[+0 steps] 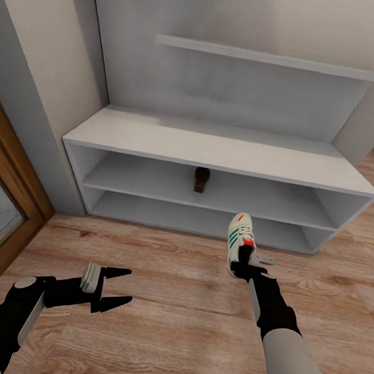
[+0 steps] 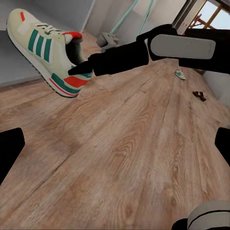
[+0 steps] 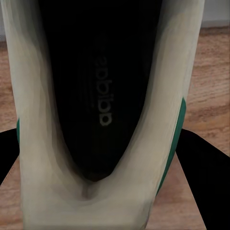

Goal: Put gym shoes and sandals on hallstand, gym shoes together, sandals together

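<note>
Gym shoe [image 1: 239, 240] gripped at heel by right hand [image 1: 248, 270], toe fwd toward hallstand [image 1: 218, 149].

the hallstand [image 1: 218, 149] stands ahead against the wall, on the corridor floor [image 1: 160, 305]. a sandal [image 1: 200, 179] sits on its upper open shelf, near the middle and toward the back. the right hand [image 1: 245, 265] holds a gym shoe [image 1: 239, 240] by the heel, toe toward the rack, above the floor just before the lower shelf. the left hand [image 1: 115, 288] hangs over the floor, left of the shoe and well apart from it. farther down the corridor another gym shoe [image 2: 179, 74] and another sandal [image 2: 199, 95] lie on the floor, near each other.
</note>
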{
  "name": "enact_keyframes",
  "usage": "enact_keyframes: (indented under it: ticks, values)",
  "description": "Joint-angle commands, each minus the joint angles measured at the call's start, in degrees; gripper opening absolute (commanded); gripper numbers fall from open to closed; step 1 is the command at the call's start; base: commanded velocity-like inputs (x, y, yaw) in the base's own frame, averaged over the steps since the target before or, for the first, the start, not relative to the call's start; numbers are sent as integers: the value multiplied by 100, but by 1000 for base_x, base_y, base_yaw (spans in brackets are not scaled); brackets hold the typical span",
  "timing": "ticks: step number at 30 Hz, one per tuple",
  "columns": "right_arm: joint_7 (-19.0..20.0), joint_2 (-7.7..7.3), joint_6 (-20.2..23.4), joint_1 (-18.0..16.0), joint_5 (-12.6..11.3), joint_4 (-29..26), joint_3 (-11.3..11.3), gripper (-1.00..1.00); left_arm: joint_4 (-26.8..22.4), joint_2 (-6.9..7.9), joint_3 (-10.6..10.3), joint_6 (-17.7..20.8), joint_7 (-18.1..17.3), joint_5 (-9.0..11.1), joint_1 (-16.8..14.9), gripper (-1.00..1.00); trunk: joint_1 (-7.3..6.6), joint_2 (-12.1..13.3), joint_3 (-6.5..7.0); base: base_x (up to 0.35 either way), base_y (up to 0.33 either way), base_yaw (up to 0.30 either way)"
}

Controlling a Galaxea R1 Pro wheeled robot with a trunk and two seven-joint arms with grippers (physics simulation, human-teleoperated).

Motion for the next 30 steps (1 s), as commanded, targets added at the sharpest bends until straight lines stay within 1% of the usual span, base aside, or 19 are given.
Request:
enact_keyframes:
  ticks: [1,8,11,30]
  values:
    - [10,7,31,-2,60,-12,-22,-100,-2,0,2,60,-23,3,-3,100,-1,-2,-4,12,14,0]
    - [9,7,39,-2,63,-27,-25,-100,-2,0,0,60,-23,1,-3,100,-1,-2,-4,6,3,0]
    - [9,10,40,-2,63,-26,-22,-100,1,0,0,60,-23,1,-3,100,-1,-2,-4,144,0,0]
    - [9,7,45,-2,63,-27,-21,-100,5,0,0,60,-23,1,-3,100,-1,-2,-4,334,0,0]
